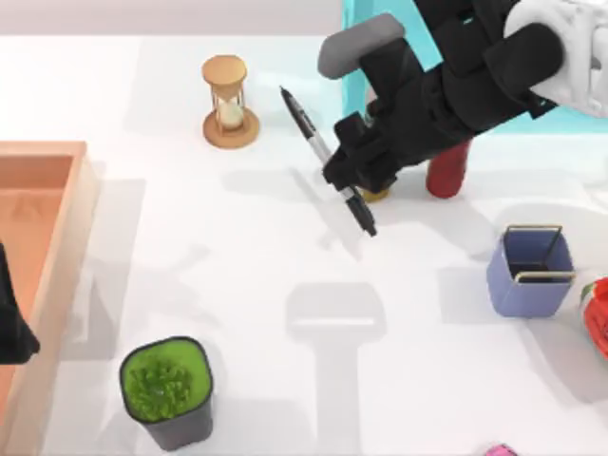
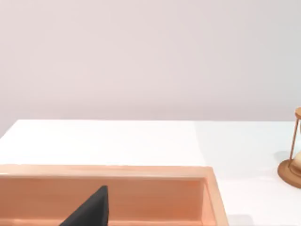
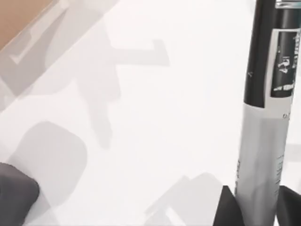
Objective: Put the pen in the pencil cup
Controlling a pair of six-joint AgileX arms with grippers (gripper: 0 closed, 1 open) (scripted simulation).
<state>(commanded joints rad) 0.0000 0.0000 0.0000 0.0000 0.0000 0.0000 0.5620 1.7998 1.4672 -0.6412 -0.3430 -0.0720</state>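
The right gripper, above the tabletop's far middle, is clamped on the pen, which hangs slanted in the air well apart from the cup near the right edge, while the left arm sits parked over the tray at the left edge.

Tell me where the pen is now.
In the top view the pen is held by the right end effector above the table's middle, between the hourglass and the red bottle.
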